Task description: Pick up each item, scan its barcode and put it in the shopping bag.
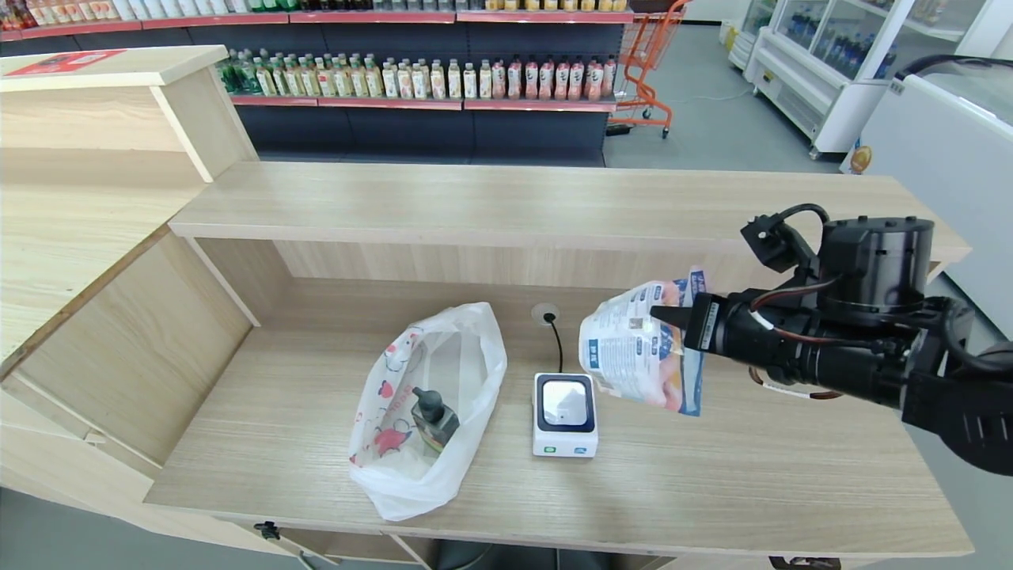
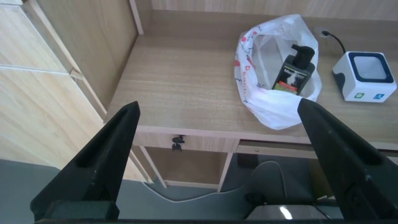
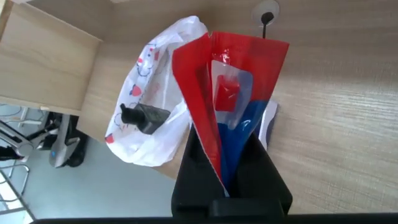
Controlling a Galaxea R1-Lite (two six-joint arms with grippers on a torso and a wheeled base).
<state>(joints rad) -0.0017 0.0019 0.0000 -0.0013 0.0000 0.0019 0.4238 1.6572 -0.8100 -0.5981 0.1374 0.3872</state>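
My right gripper [image 1: 661, 315] is shut on a flat snack pouch [image 1: 643, 348], holding it in the air just right of and above the white barcode scanner [image 1: 564, 414]. In the right wrist view the pouch [image 3: 233, 106] shows its red and blue side, clamped between the fingers [image 3: 193, 168]. The white plastic shopping bag [image 1: 431, 412] lies open on the counter left of the scanner, with a dark pump bottle [image 1: 432, 416] inside. My left gripper [image 2: 217, 162] is open, off the counter's front left edge, well away from the bag [image 2: 273, 68].
The scanner's black cable [image 1: 555, 336] runs to a grommet at the back of the wooden counter [image 1: 712, 475]. A raised wooden ledge [image 1: 514, 206] borders the back and a side wall [image 1: 134, 348] the left. Free counter surface lies right of the scanner.
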